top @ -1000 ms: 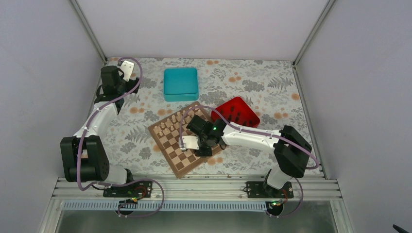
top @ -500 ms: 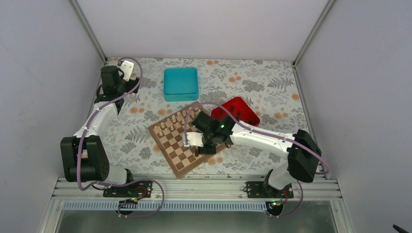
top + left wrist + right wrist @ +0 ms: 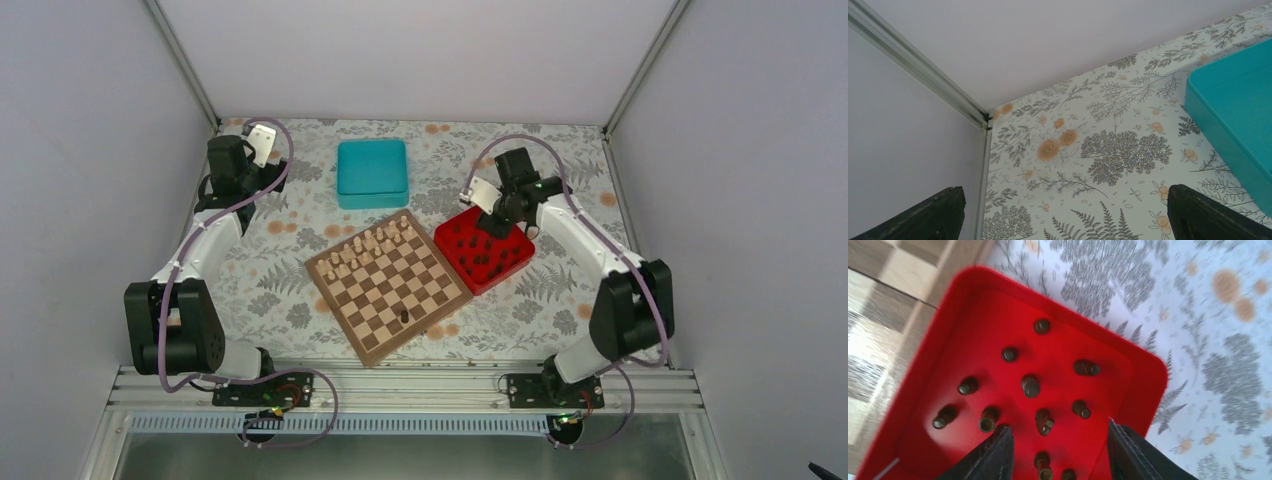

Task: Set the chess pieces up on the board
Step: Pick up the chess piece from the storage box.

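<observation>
Right gripper — jaws apart, empty — has swung from the board to above the red tray.

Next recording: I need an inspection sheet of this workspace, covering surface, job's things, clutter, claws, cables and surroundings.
Surface: floral cloth, lying flat.
Job's things: board set askew; one dark piece stands on it; the other dark pieces are in the red tray; pale pieces along the board's far-left side.
Clutter: teal box beyond the board.
Claws: left claw open, empty, over the cloth beside the box; right claw open, empty, above the tray.
Cables: purple cable along each arm, off the board.
Surroundings: pale walls; metal rail at the near edge.
</observation>
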Controlling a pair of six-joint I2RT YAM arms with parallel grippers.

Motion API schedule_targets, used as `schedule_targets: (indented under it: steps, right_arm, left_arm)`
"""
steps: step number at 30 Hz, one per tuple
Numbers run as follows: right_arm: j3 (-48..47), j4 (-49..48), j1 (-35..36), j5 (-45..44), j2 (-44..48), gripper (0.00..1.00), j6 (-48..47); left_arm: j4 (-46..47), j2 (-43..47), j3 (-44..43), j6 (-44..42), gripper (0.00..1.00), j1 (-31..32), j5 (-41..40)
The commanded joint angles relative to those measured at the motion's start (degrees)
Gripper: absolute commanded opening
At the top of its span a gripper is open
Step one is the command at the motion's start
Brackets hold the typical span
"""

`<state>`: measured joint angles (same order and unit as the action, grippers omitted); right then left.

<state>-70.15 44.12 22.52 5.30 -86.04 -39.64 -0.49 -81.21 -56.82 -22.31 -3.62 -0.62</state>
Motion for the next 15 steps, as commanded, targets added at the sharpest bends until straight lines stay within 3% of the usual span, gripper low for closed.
schedule_targets:
  steps: [1,15]
  right_arm:
    - [-0.35,-0.63,-2.72,2.69,-5.8,0.48,-3.7]
    - [-1.1,-4.28,-2.84,3.21,-16.42,0.45,-3.75]
  left_arm:
    - [1.82,1.57,0.75,-0.71,1.0,0.01,-0.29]
    - [2.6,1.37,1.61,-0.89,1.0,0.02,-0.61]
